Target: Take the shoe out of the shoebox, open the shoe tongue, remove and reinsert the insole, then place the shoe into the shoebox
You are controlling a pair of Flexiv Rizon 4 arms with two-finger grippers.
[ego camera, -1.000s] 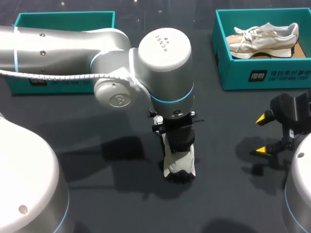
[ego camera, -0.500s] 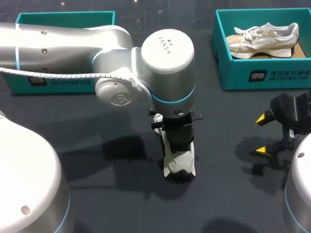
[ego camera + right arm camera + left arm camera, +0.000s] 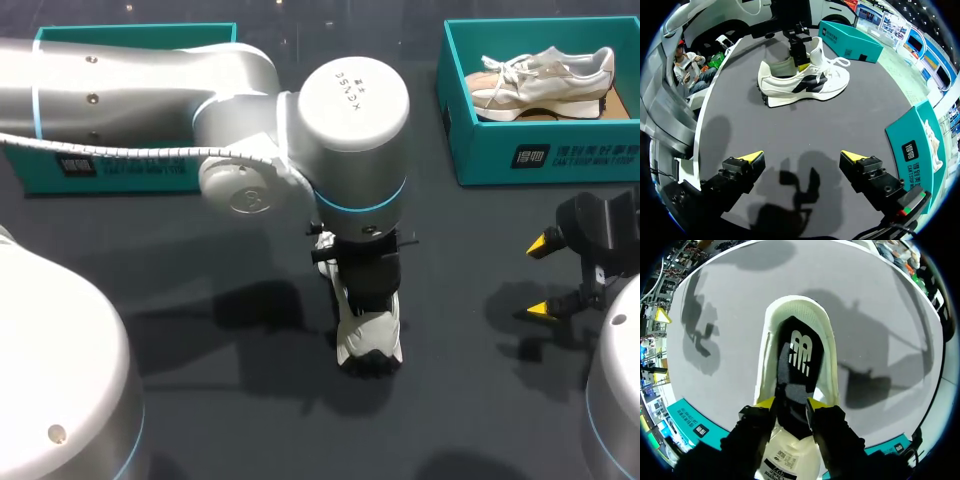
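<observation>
left arm's big joint above the shoe (image 3: 370, 335) has shifted slightly toward the shoebox (image 3: 520, 160). shoe hasn't moved, so the insole pull looks barely started. left gripper (image 3: 790, 402) sits in the shoe's opening, clamped on the dark insole (image 3: 800, 355). right gripper (image 3: 801, 156) spread wide, well right of the shoe.

A dark grey table (image 3: 230, 400) bears a teal box (image 3: 560, 155) holding a pale sneaker (image 3: 545, 82).
</observation>
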